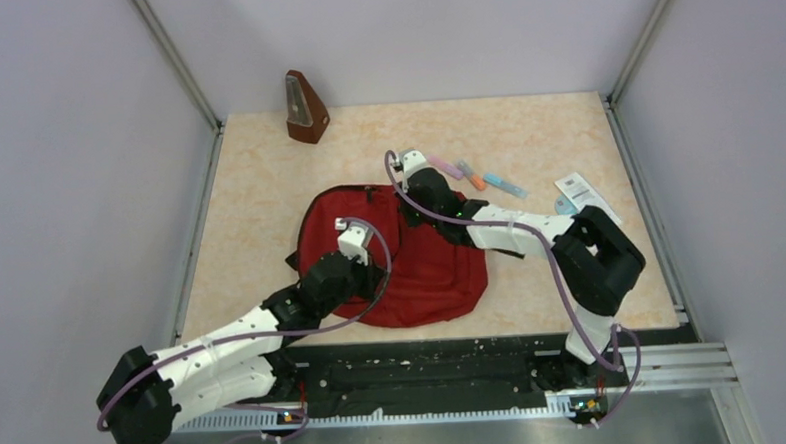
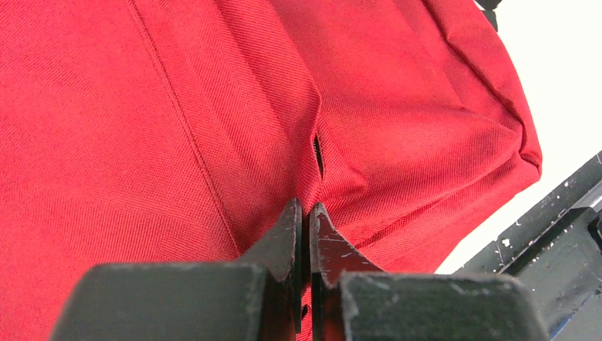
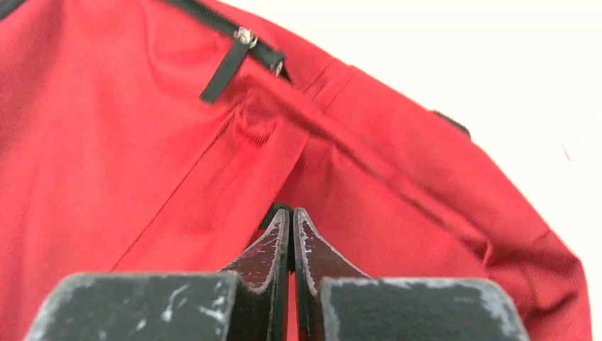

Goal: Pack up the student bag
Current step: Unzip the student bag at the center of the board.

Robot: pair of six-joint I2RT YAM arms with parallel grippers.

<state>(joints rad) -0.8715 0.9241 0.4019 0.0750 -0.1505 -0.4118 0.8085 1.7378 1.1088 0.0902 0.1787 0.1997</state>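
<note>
The dark red soft fabric student bag (image 1: 426, 271) is laid flat at the middle of the bench's (image 1: 258, 198) near edge. It is judged light and limp, best taken by fabric folds. The left pincer (image 2: 305, 213) is pinched on one fold, and the right pincer (image 3: 291, 217) on another below the black zipper (image 3: 259, 46). Coloured marker pens (image 1: 477, 176) and a white packet (image 1: 580, 189) lie toward the far right corner, and a brown wooden metronome (image 1: 304, 111) stands at the far left corner. None of them is judged to be in the way.

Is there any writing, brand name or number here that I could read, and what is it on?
Nothing here is legible.
White flat packet near the table's right edge: dark print, too small to read.
Brown pyramid-shaped metronome: any markings are too small to read.
dark red fabric backpack: no label or logo shows.
</note>
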